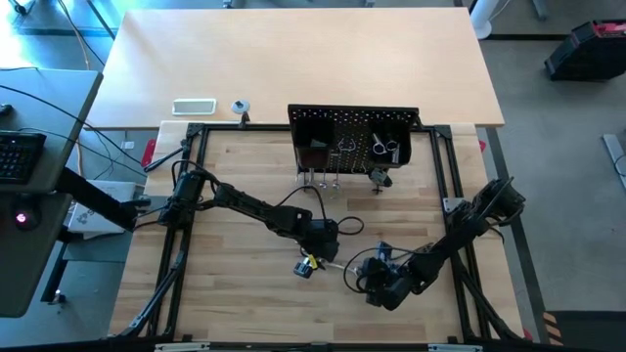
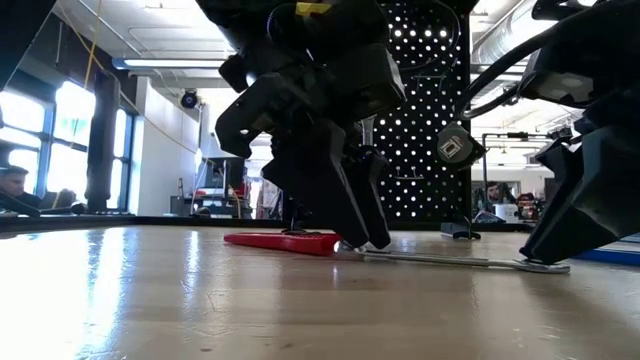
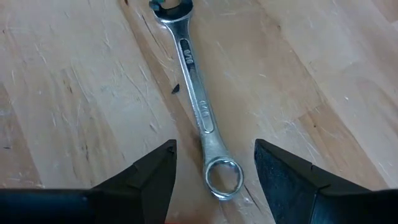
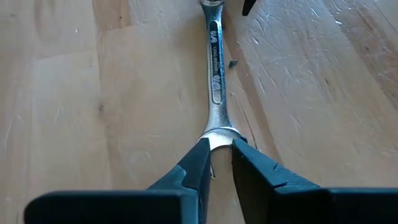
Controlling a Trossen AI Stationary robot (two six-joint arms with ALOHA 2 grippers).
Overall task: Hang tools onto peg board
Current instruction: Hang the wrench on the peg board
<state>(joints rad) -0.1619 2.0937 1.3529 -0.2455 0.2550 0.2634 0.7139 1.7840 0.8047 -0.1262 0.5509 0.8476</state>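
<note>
A slim silver wrench (image 3: 198, 93) lies flat on the wooden table, near its front and midway between my two grippers. My left gripper (image 3: 214, 149) is open. Its fingers stand on either side of the wrench's ring end (image 3: 222, 178) without touching it. My right gripper (image 4: 219, 149) is shut on the wrench's other end. A red-handled tool (image 2: 285, 241) lies on the table behind the left gripper (image 2: 352, 235). The black peg board (image 1: 333, 122) stands upright at the table's far edge with a few tools hanging on it. My right gripper pinches the wrench's widened end (image 4: 219, 133), the one opposite the ring, between its two fingertips. The fingers slant down from the table's right and point along the wrench's length. The wrench lies flat on the table (image 2: 450, 261).
A black tubular frame (image 1: 196, 186) borders the work area. Scissors (image 1: 387, 149) and other tools hang on the peg board. A white tray (image 1: 194, 107) lies on the table beyond it. People sit in the room behind (image 2: 12, 188).
</note>
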